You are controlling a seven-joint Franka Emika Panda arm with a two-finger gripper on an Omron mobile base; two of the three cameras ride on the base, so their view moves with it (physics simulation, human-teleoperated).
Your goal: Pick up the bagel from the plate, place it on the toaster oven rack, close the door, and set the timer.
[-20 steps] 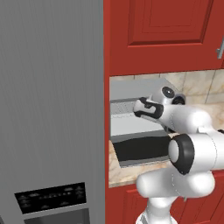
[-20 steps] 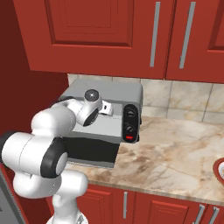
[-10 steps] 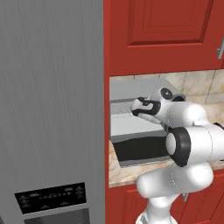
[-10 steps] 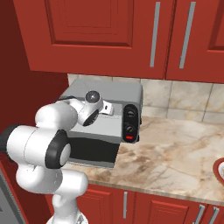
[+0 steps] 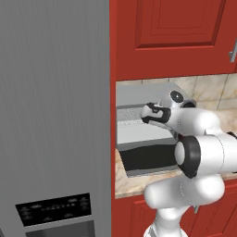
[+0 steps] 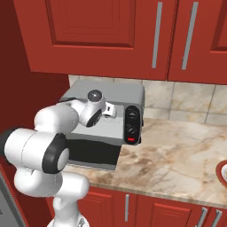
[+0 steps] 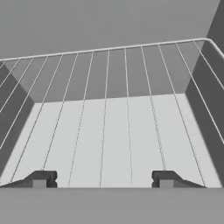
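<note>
Drawing out the rack looks like the step in hand: the gripper (image 7: 100, 179) sits at the mouth of the grey toaster oven (image 6: 111, 111), its two dark tips standing well apart at the bottom of the hand view with nothing between them. Ahead of them the toaster oven rack (image 7: 113, 122) spreads bare wires to the back wall, and I cannot tell where the bagel lies. The door (image 6: 91, 153) hangs open, a dark panel left of centre in the right base view, so the next move seems to call for sliding the rack further out and leaving that panel down. The knobs (image 6: 131, 122) wait on the oven's right face. The marble counter (image 6: 177, 159) fills the lower right; red cabinets (image 6: 111, 31) span the top, and a grey fridge (image 5: 51, 115) takes the left half of the left base view.
</note>
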